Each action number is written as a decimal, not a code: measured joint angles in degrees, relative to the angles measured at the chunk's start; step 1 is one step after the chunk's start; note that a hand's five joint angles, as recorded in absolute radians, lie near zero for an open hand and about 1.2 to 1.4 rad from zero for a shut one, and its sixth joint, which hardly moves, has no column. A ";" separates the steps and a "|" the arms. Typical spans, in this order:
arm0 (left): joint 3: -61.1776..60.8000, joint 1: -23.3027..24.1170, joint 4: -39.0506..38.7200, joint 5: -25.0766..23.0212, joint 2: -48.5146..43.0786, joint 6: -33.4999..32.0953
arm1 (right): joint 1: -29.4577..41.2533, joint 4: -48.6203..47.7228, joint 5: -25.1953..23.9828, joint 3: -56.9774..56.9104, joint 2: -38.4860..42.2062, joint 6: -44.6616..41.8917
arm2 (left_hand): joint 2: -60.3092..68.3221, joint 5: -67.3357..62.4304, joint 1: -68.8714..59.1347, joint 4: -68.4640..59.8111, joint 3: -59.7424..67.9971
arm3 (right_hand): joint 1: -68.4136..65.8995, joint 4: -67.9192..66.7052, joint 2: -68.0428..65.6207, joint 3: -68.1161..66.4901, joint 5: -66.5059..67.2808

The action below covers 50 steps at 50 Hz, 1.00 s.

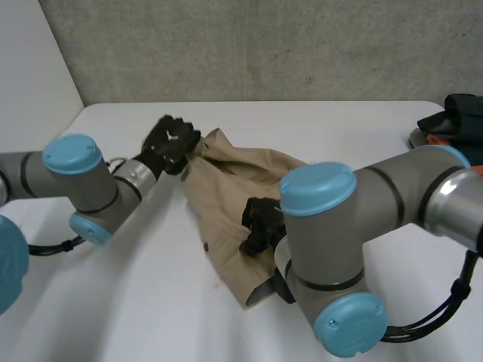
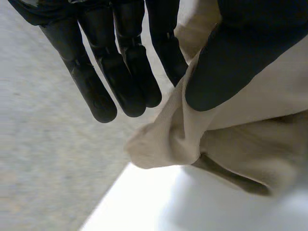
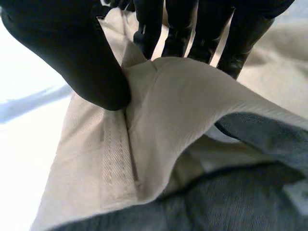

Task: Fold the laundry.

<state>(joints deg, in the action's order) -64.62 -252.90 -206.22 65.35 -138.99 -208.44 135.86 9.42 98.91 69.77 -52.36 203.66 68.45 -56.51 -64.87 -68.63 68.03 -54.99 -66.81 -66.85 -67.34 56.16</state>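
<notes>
A tan garment (image 1: 224, 188) lies crumpled in the middle of the white table (image 1: 113, 302). My left hand (image 1: 170, 142) is at its far left corner. In the left wrist view the thumb (image 2: 226, 62) pinches a bunched tip of the tan cloth (image 2: 168, 139) against the fingers (image 2: 130, 82), lifted a little off the table. My right hand (image 1: 260, 222) sits on the garment's near part. In the right wrist view its thumb (image 3: 91, 67) and fingers (image 3: 192, 33) pinch a raised fold of the cloth (image 3: 183, 110) at a stitched hem, with grey lining (image 3: 240, 192) showing underneath.
A pile of dark and orange clothes (image 1: 451, 124) lies at the table's back right edge. My right arm (image 1: 339, 249) stands in front of the garment's near right part and hides it. A grey wall runs behind the table.
</notes>
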 measured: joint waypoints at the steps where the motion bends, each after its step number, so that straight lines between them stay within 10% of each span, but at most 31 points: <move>1: -0.52 0.08 0.10 1.14 1.50 0.04 | -0.15 0.00 -0.05 0.06 -1.01 -0.19 | 0.00 0.00 0.00 0.00 0.00 | 0.00 0.00 0.00 0.00 0.00; 9: -5.95 0.49 1.47 7.00 15.04 0.76 | -3.87 0.00 -0.70 0.48 -11.05 -7.31 | 0.06 0.00 0.00 0.00 0.14 | -0.86 -0.04 0.00 0.00 0.10; 19: -17.09 5.37 15.35 8.80 42.64 7.79 | -11.19 -2.41 -0.93 -1.03 -26.40 -46.13 | 0.20 0.00 0.00 -0.03 0.25 | -1.83 -1.20 -0.42 -0.46 0.26; 26: -20.57 7.75 21.32 13.51 48.57 12.95 | -13.04 -3.65 -1.09 -1.69 -28.56 -57.83 | 0.23 0.00 0.00 -0.03 0.30 | -1.84 -1.20 -0.42 -0.46 0.26; 42: -9.85 11.06 17.07 18.15 23.61 11.47 | -17.35 -7.52 -4.44 -2.50 -12.25 -57.76 | 0.24 0.00 0.00 -0.22 0.32 | -1.84 -1.22 -0.43 -0.46 0.52; 50: 13.13 10.35 2.47 21.67 10.82 5.29 | -18.16 -34.88 -4.76 -10.50 -3.41 -57.03 | 0.25 0.00 0.00 -0.25 0.38 | -1.84 -1.22 -0.79 -0.47 0.52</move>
<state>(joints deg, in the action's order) -51.49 -242.54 -203.75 87.03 -128.17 -203.14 117.70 -25.46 94.16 59.27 -55.77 146.63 68.70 -56.51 -64.88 -68.87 68.41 -56.83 -68.03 -67.64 -67.81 56.68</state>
